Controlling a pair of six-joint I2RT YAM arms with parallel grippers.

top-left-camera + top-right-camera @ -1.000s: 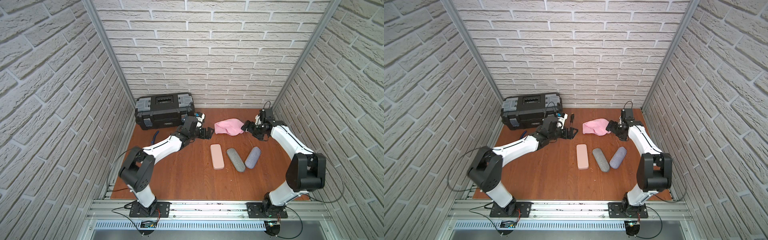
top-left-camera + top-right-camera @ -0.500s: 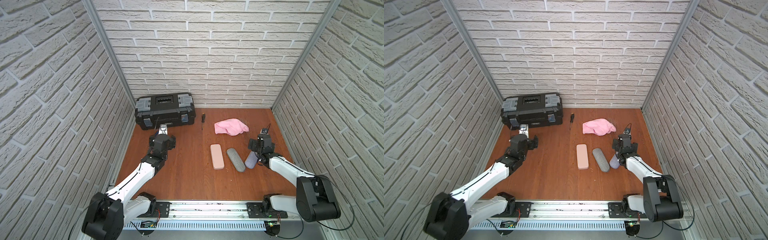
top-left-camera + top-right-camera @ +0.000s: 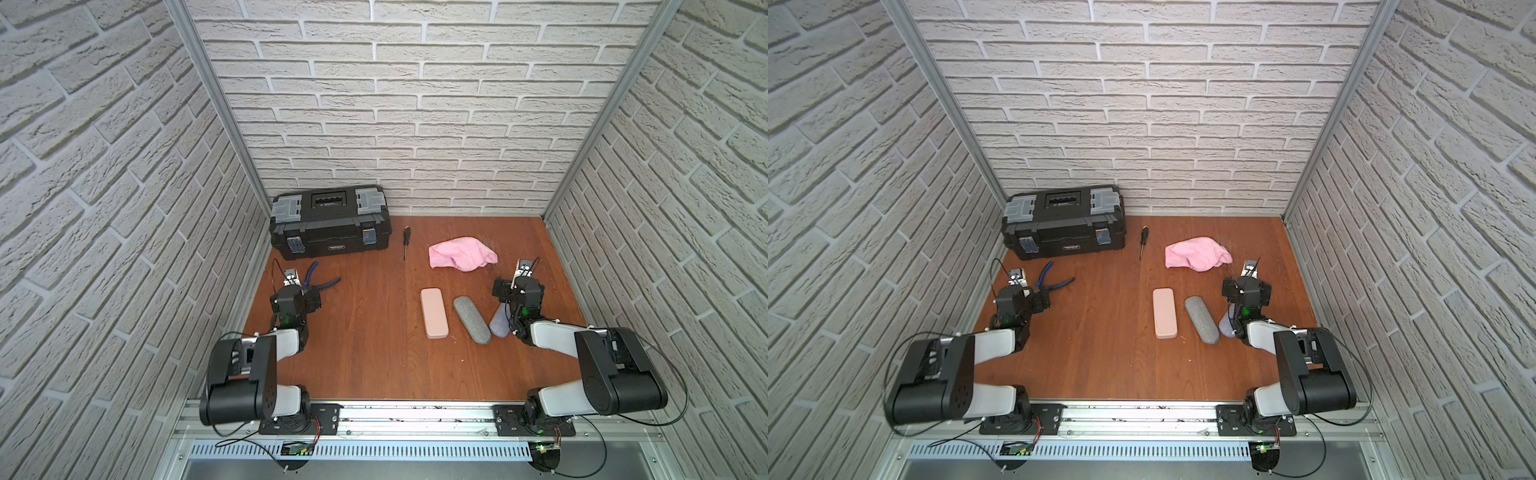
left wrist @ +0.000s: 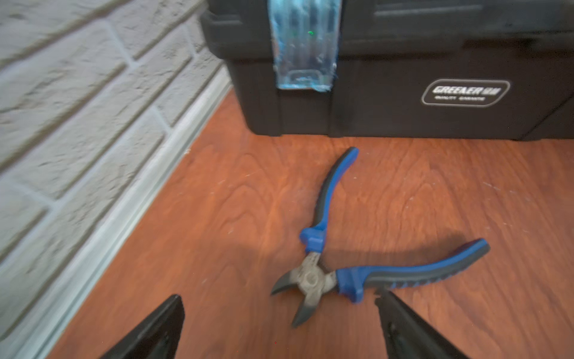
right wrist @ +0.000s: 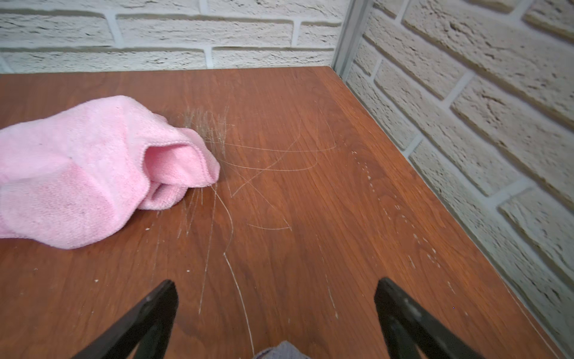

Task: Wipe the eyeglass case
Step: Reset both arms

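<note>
slim pink eyeglass case point(image 3: 434, 313) lies flat beside a grey case point(image 3: 471, 313).

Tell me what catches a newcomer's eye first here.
The crumpled pink cloth toward the back of the wooden table stands out most. In front of it lie three cases side by side: a pink case, a grey case and a bluish case partly hidden by the right arm. A black toolbox fills the back left corner.

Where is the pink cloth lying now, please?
In both top views the pink cloth lies crumpled near the back wall, right of the screwdriver and ahead of the right tool.
</note>
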